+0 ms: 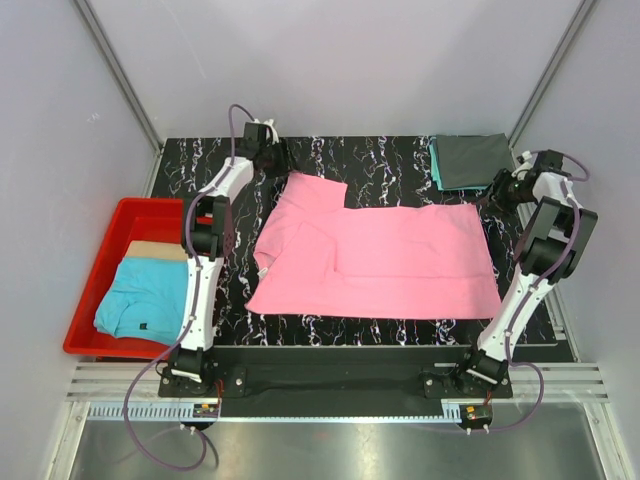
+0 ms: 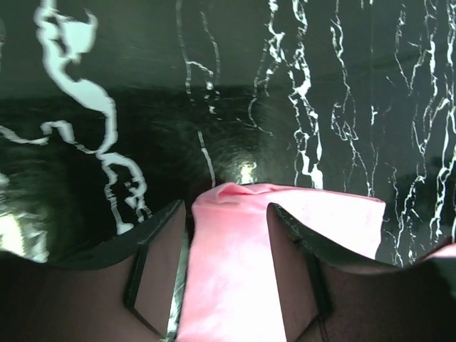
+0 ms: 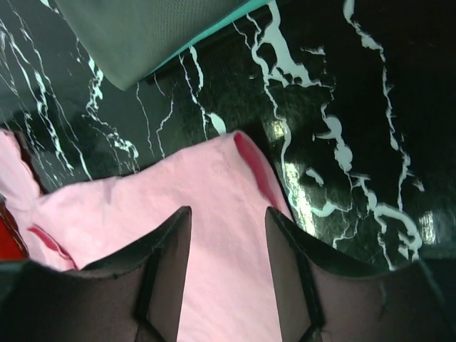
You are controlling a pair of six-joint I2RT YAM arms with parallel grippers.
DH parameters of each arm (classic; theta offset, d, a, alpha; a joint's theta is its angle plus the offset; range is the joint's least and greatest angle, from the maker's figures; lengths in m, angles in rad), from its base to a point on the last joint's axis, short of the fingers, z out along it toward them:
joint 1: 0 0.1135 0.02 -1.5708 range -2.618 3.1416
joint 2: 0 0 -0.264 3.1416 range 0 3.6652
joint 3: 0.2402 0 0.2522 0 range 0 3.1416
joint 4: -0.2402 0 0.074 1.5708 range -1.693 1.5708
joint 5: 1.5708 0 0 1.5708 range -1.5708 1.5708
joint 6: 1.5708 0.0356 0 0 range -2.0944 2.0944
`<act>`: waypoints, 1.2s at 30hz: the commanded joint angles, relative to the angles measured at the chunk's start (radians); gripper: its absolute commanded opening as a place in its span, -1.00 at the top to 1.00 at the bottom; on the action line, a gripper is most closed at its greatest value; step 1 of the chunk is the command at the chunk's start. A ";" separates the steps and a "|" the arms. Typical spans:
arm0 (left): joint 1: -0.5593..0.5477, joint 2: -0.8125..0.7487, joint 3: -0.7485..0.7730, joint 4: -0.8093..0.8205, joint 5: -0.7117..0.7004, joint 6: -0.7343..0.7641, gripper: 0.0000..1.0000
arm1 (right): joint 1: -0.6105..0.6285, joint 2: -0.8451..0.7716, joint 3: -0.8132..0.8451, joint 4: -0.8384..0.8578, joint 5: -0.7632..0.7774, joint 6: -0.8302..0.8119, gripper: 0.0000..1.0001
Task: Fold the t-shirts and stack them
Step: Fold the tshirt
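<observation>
Fingers (image 2: pixel 153 278) of the left gripper (image 2: pixel 226 285) and right gripper (image 3: pixel 228 285) stand apart over the far corners of the pink t-shirt (image 1: pixel 400 260), which lies partly folded mid-table. The grey t-shirt (image 1: pixel 472 158) is already stacked; the blue t-shirt (image 1: pixel 145 295) waits in the red bin (image 1: pixel 98 262).

Left arm (image 1: pixel 205 235) extended far forward, elbow raised, forearm angled inward. Left gripper (image 1: pixel 283 160) held low at far end of reach, tilted downward. Its fingers (image 2: pixel 160 242) seen parted, clear gap between them.

Right arm (image 1: pixel 535 255) stretched forward along right side, sharply bent at elbow, wrist turned inward. Right gripper (image 1: pixel 500 190) held low; fingers (image 3: pixel 167 242) likewise seen spread apart, nothing clamped.
</observation>
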 commanded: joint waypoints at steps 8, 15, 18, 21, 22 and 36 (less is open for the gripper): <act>-0.003 0.009 -0.022 0.163 0.143 0.003 -0.01 | 0.011 0.128 0.197 -0.089 -0.054 -0.158 -0.05; -0.005 0.003 -0.026 0.180 0.127 0.001 0.09 | 0.011 0.168 0.213 -0.101 -0.071 -0.179 -0.04; -0.005 0.002 -0.016 0.164 0.099 0.006 0.12 | 0.011 0.172 0.205 -0.101 -0.049 -0.189 -0.04; -0.005 -0.027 -0.014 0.142 0.061 0.042 -0.07 | 0.011 0.185 0.225 -0.117 -0.046 -0.196 -0.05; -0.005 -0.038 -0.029 0.145 0.038 0.052 -0.11 | 0.011 0.186 0.229 -0.114 -0.052 -0.196 -0.05; -0.010 0.005 -0.002 0.122 0.010 -0.010 0.00 | 0.011 0.162 0.197 -0.092 -0.091 -0.192 -0.03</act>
